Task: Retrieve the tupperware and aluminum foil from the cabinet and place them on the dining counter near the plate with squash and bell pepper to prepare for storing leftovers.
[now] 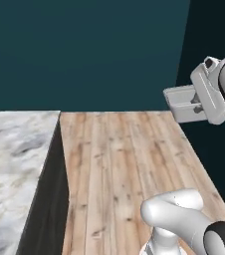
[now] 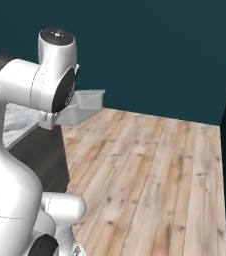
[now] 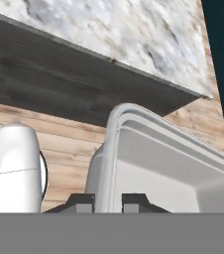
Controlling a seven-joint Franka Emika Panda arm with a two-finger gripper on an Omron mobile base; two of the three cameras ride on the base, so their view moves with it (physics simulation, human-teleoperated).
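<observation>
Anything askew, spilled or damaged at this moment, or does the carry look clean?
Nothing stands out. The gripper is shut on the rim of the tupperware, which is held in the air above the wooden floor, beside the dining counter. The container looks whole and empty, and nothing is spilled on the floor or the marble.

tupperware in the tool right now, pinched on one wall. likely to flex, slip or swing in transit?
The tupperware looks thin-walled and empty, so probably light and unlikely to drag out of the tool. Held by a single wall near the rim, it may flex or pivot a little. The smooth plastic could slip if jolted; the flared rim may help catch it. It hangs over wooden floor, beside the dining counter.
</observation>
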